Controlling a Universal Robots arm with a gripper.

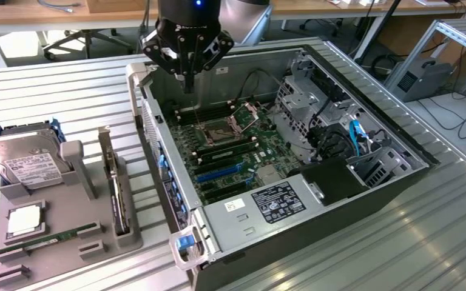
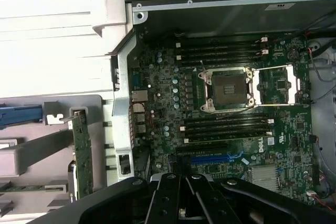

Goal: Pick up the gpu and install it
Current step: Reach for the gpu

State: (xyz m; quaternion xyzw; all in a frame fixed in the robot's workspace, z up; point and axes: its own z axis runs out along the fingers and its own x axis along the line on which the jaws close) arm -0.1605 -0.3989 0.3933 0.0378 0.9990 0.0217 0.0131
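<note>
The gpu (image 1: pixel 119 200) stands on edge in a slot of the grey holder tray (image 1: pixel 63 257) at the exterior view's left, beside the open computer case (image 1: pixel 395 139). It is a thin dark card with a metal bracket at its far end. In the wrist view the gpu (image 2: pixel 82 153) is a green-edged board beside the case wall. My gripper (image 1: pixel 187 85) hangs above the far end of the motherboard (image 1: pixel 249 142), well clear of the gpu. Its fingers (image 2: pixel 169 203) are shut with nothing between them.
The tray also holds a hard drive (image 1: pixel 22 160), a processor (image 1: pixel 24 221) and a RAM stick (image 1: pixel 47 238). Inside the case are the open CPU socket (image 2: pixel 228 90), blue expansion slots (image 1: pixel 216 173), cables and a power supply (image 1: pixel 278 203). Slatted metal table (image 1: pixel 427 242) all around.
</note>
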